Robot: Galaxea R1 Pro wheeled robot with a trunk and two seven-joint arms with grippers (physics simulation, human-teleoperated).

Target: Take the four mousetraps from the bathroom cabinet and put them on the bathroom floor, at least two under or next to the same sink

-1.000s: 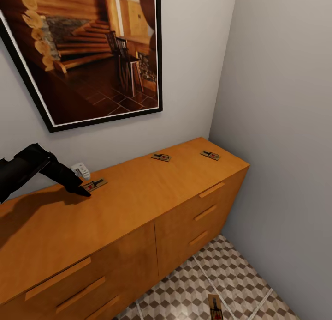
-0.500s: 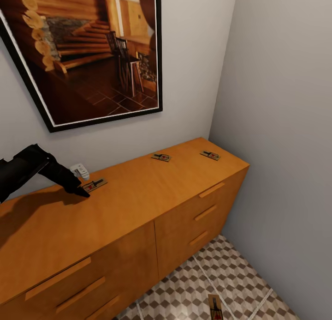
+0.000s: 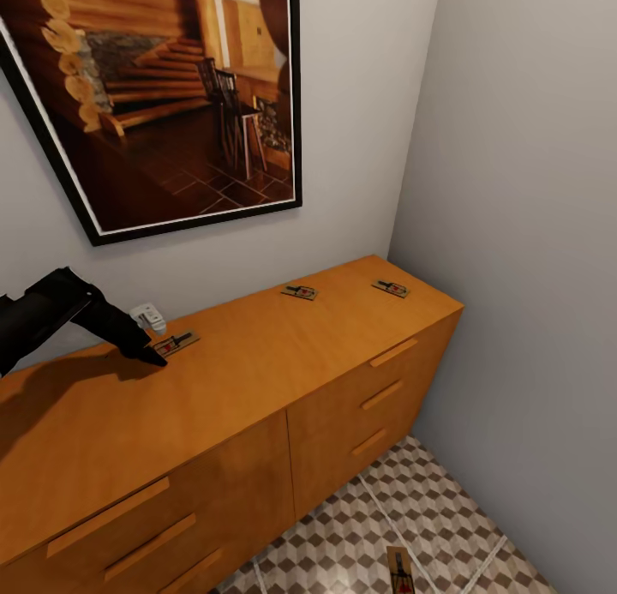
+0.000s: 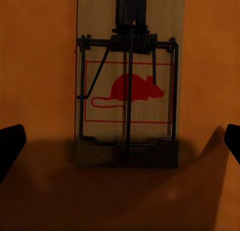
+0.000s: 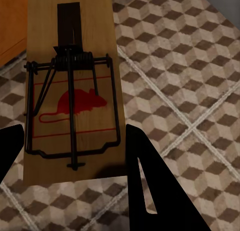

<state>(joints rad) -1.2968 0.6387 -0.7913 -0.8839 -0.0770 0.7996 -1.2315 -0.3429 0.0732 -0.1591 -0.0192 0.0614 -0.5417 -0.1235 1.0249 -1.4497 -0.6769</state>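
Three mousetraps lie on top of the orange-brown cabinet: one at the left, one in the middle, one near the right end. My left gripper rests at the left trap's near end. In the left wrist view this mousetrap lies flat between the wide-open fingers, untouched. My right gripper is shut on a fourth mousetrap, held above the patterned bathroom floor. The head view shows this trap at the bottom edge. The sink is out of view.
A large framed picture hangs on the wall above the cabinet. A white part of my left wrist shows just behind the left trap. A grey side wall closes the corner on the right. Tiled floor lies in front of the drawers.
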